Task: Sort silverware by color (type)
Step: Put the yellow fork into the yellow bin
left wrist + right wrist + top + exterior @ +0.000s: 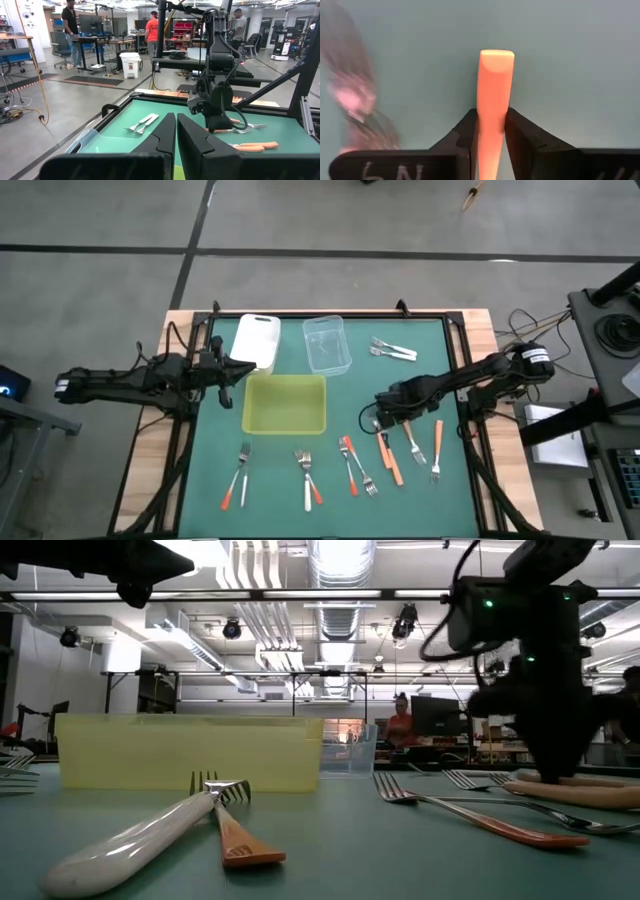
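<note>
Orange-handled fork (495, 95) sits clamped between right hand's (492, 131) fingers.

I see the tray (285, 404) mid-worktop (420, 350), two tubs (256, 340) behind it, forks (306, 478) along the front edge.

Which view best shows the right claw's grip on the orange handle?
The right wrist view: the orange handle sits squeezed between the right claw fingers. The high view shows only the claw low over the utensil cluster. The low and left wrist views show the arm, the contact hidden.
</note>
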`<action>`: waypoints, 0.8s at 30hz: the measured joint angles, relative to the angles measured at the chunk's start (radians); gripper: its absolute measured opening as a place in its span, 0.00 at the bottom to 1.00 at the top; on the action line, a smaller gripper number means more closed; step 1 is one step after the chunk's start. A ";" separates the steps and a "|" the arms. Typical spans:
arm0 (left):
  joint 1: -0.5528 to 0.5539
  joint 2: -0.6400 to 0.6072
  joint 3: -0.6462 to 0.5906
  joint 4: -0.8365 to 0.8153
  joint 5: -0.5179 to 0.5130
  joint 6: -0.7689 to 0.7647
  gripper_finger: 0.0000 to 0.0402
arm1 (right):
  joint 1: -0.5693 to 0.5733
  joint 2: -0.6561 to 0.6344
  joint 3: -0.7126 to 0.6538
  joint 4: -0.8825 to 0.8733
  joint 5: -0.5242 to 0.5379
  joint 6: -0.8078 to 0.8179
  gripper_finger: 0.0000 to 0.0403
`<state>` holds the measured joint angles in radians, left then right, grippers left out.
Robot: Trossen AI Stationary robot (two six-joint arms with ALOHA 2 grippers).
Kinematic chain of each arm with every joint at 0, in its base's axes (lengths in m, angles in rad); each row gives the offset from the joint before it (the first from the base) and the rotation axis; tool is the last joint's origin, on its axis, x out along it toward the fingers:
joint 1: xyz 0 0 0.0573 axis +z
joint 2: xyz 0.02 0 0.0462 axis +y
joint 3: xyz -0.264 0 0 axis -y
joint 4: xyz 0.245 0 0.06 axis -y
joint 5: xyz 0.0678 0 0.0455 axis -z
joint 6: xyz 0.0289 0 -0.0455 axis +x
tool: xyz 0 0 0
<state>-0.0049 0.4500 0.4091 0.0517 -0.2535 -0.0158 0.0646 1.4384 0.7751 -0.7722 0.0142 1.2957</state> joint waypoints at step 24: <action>-0.001 -0.045 0.000 0.011 0.000 0.015 0.00 | -0.030 0.023 0.524 0.608 0.382 -0.884 0.15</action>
<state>-0.0059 0.4052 0.4091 0.0626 -0.2531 -0.0006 0.0341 1.4609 1.2994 -0.1643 0.3963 0.4120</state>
